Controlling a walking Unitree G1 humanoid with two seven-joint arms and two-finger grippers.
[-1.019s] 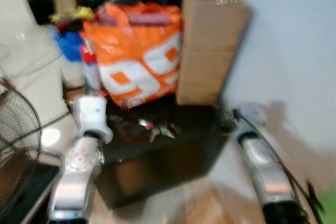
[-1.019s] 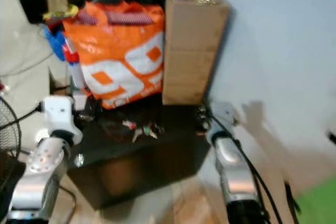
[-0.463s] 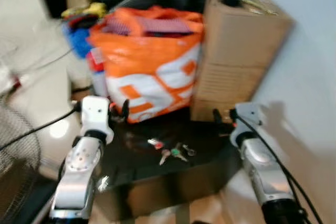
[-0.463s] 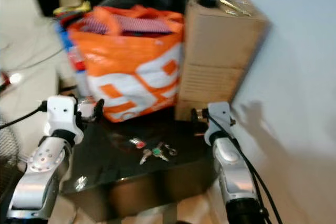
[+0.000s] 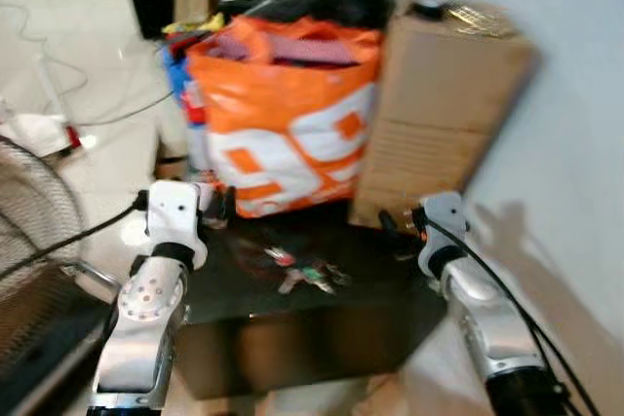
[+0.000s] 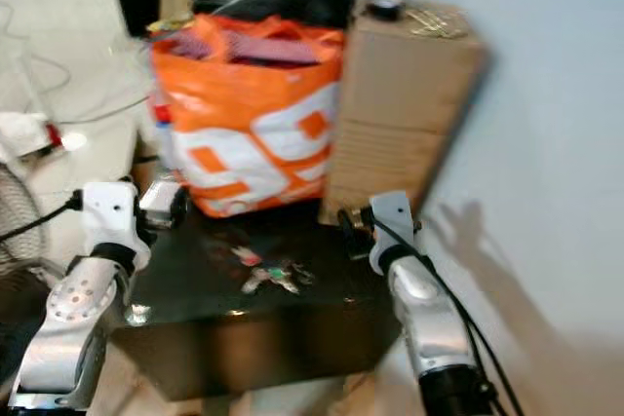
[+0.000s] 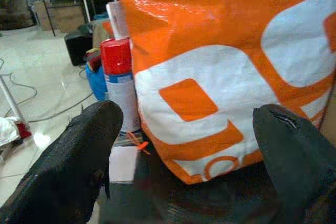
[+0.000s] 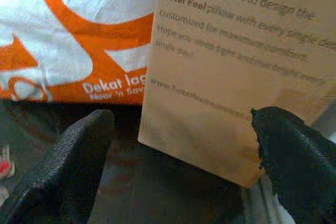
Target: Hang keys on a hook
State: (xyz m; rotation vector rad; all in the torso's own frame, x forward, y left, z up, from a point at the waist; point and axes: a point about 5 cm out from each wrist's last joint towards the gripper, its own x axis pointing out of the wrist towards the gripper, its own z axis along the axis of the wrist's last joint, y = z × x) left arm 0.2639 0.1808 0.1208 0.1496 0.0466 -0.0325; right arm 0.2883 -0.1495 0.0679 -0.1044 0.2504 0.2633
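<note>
In your head views, the small bunch of keys with red and green tags [image 5: 304, 272] lies loose on the glossy black low table [image 5: 322, 338], roughly midway between your two arms. Your left gripper [image 5: 216, 207] hangs over the table's left edge and your right gripper [image 5: 395, 224] over its right rear corner; neither touches the keys. Just behind them stand the big orange-and-white plastic shopping bag [image 5: 283, 124] and the tall brown cardboard box [image 5: 444, 114], both crowding the table's back edge. These frames are smeared, so any reach you start now risks missing the bunch or sweeping it off the front edge. No hook can be made out here, so you may grab the keys with nowhere yet to take them.

In your left wrist view, the two black fingers [image 7: 79, 166] are spread wide, with the bag filling the gap and a red-capped spray can [image 7: 119, 85] beside it. Push forward and you will hit the bag, not the keys.

In your right wrist view, the fingers [image 8: 68, 166] are likewise spread wide and empty, aimed at the seam between bag and printed cardboard box [image 8: 231, 77]. A red key tag [image 8: 4, 166] sits well off to one side, so closing here catches nothing, and driving ahead could tip the box.
</note>
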